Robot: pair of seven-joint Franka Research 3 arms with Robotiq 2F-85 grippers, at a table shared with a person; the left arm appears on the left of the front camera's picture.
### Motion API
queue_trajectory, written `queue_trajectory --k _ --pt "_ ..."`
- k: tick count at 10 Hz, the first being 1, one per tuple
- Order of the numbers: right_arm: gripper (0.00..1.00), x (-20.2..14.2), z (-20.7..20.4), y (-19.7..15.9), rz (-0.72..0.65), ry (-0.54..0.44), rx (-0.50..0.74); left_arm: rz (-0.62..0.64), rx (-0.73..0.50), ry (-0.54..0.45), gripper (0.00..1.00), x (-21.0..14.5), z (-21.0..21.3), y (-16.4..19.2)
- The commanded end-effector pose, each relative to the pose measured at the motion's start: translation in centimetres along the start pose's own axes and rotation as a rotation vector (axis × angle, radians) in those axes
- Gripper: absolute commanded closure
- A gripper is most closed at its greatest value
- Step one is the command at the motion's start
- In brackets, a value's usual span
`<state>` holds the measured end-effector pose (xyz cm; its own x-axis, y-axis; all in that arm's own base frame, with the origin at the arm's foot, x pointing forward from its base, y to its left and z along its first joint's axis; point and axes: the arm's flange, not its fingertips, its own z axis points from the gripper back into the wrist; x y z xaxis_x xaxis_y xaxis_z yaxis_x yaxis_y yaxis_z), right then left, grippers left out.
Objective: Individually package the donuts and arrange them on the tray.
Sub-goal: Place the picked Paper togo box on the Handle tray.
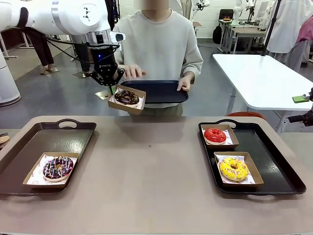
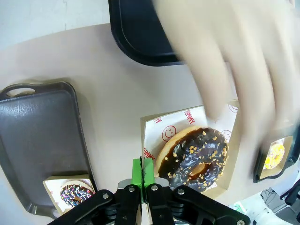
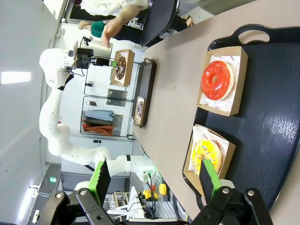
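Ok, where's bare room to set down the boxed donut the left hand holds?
Bare: the person's black tray; the left dark tray's far half beyond the sprinkled-donut box; the tan tabletop between trays. Crowded: right tray's inner side.

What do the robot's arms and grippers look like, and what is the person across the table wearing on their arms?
The left arm is white, rounded segments with dark joint rings and a thin black cable along it. The left gripper is black with green pads; the right gripper matches, black angular links ending in green pads. The person's sleeves are long, loose and pale cream, part of a plain sweatshirt.
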<state>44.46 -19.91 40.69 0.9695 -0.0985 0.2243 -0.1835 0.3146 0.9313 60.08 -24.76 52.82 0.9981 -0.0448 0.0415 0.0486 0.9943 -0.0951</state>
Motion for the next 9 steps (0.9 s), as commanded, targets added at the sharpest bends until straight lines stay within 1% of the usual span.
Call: queue_trajectory --k 1,6,7,8,9 --pt "0.0 0.0 0.0 0.1 0.008 0.005 0.008 -0.007 0.01 0.0 1.0 -0.2 -0.1 0.1" --pt "0.0 0.0 0.0 0.1 0.008 0.005 0.008 0.0 0.0 0.0 0.99 0.0 0.0 0.0" --pt "0.0 0.0 0.0 0.1 0.008 0.005 0.008 -0.023 -0.042 0.016 0.99 -1.5 1.2 1.5" --pt "0.0 0.0 0.0 0.1 0.008 0.005 0.008 -0.052 -0.055 0.026 0.99 -3.1 2.5 3.7" --pt "0.0 0.0 0.0 0.1 0.008 0.005 0.008 -0.067 -0.024 0.018 0.99 -4.5 3.7 6.4"
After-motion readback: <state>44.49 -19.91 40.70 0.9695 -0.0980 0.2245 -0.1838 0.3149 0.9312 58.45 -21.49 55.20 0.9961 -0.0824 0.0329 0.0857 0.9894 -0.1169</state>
